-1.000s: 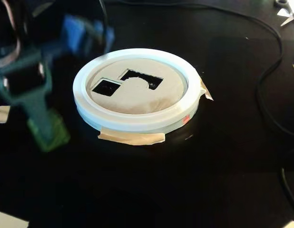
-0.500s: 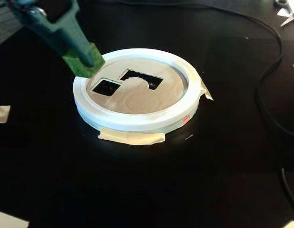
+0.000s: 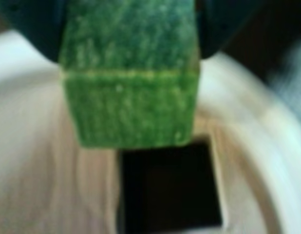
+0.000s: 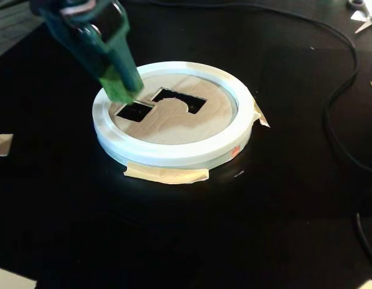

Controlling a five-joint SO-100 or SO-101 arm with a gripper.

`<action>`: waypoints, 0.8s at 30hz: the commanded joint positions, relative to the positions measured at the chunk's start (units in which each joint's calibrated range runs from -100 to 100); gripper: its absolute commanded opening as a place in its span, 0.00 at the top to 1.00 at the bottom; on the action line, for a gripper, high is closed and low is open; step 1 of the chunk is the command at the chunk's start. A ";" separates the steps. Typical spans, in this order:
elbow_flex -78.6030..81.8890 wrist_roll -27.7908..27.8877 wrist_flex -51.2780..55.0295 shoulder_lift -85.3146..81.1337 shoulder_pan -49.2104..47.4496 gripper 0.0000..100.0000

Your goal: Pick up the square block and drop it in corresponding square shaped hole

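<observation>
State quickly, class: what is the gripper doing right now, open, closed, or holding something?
Gripper: closed on the green block, held just above the square hole in the disc.

I see a glossy black worktop (image 4: 174, 241) catching soft glare, a black cable (image 4: 339, 102) curving along its right side, and tape scraps (image 4: 2, 144) at its edges.

Wrist view close above disc (image 3: 38, 161), fixed view oblique, farther

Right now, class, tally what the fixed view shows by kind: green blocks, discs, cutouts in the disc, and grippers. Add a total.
Green blocks: 1, the square block
Discs: 1, the tan disc
Cutouts: 2, the square shaped hole and the curved-edge cutout
Grippers: 1, the gripper
Total: 5
</observation>
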 commanded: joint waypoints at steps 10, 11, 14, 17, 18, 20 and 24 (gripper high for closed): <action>-5.04 -0.78 -6.08 9.02 -2.99 0.67; -5.04 -1.03 -6.08 9.47 -3.11 0.67; -5.13 -1.81 -6.18 10.28 -5.36 0.67; -5.04 -1.95 -8.79 10.72 -6.48 0.67; -5.04 -1.95 -9.59 10.72 -6.48 0.67; -5.04 -1.86 -9.99 10.64 -6.48 0.60; -4.95 -1.56 -9.09 10.19 -6.48 0.28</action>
